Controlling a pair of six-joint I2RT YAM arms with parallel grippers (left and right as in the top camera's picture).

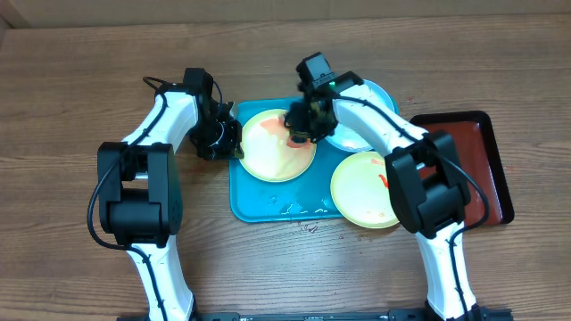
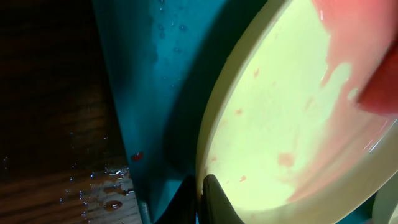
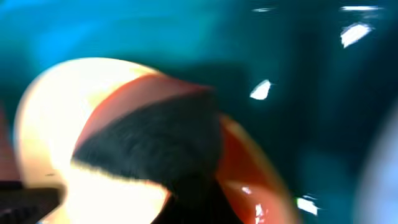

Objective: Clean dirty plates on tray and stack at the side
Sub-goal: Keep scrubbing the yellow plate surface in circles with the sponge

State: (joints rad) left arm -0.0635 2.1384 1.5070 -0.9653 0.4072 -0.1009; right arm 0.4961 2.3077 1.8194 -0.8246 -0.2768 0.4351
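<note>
Nearest you, the near yellow plate (image 1: 364,189) overhangs the tray (image 1: 254,201) at its near right corner, so leave it for now. At mid-tray the left gripper (image 1: 234,145) is clenched on the left rim of the streaked yellow plate (image 1: 272,152). Pinch firmly there while the right gripper (image 1: 302,125), whose jaws are shut, works the red pad (image 1: 296,136) over the pink smears in overlapping strokes. Farthest, the cyan plate (image 1: 355,138) lies under the right arm, so steer clear of it.
</note>
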